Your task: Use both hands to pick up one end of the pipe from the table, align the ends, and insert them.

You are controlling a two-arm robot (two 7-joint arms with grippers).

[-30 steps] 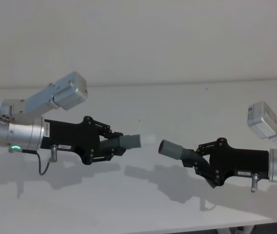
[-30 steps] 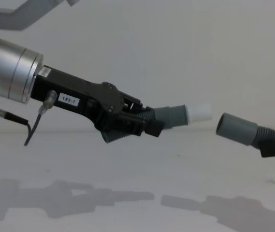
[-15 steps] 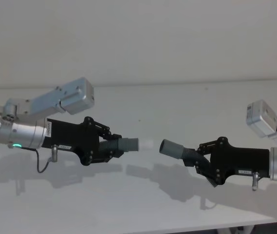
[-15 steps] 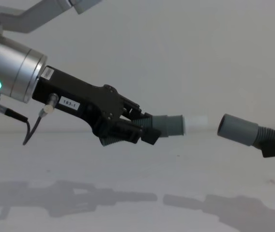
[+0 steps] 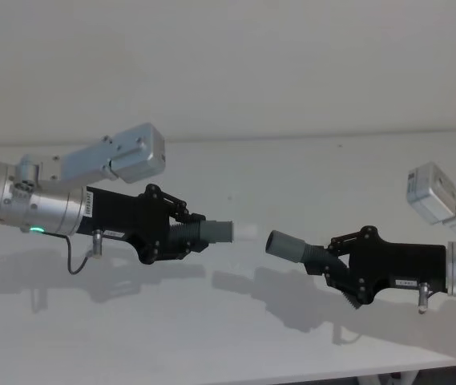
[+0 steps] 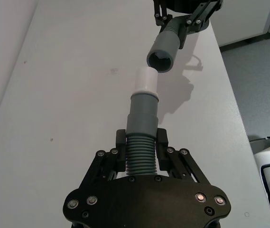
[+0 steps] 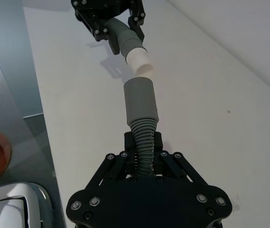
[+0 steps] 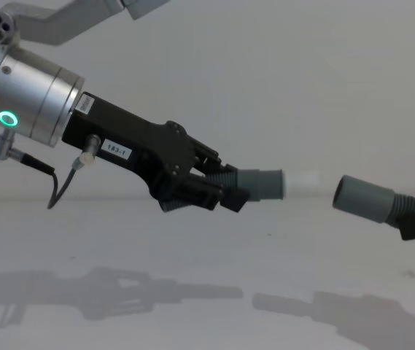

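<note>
In the head view, the left gripper point(image 5: 181, 238) is clamped on the ribbed part of 1 pipe piece point(image 5: 205, 233), whose whitish tip point(image 5: 244, 231) points at the right gripper point(image 5: 333, 267). That gripper is clamped on the other pipe piece point(image 5: 300, 250). Its wide cuff point(image 5: 281, 244) lies just beside the tip but slightly lower, with a gap between, above the table point(image 5: 308, 176).

In the left wrist view, the tip point(image 6: 147, 80) nearly meets the open mouth of the cuff point(image 6: 165, 49), and the 2 long axes bend a little against each other.

In the right wrist view, the cuff point(image 7: 141, 99) sits just before the tip point(image 7: 140, 62), again at a slight angle.

In the chest view, the tip point(image 8: 303, 182) and cuff point(image 8: 364, 198) are apart, the cuff lower and tilted. I judge the cuff's angle needs correcting before pushing in.
</note>
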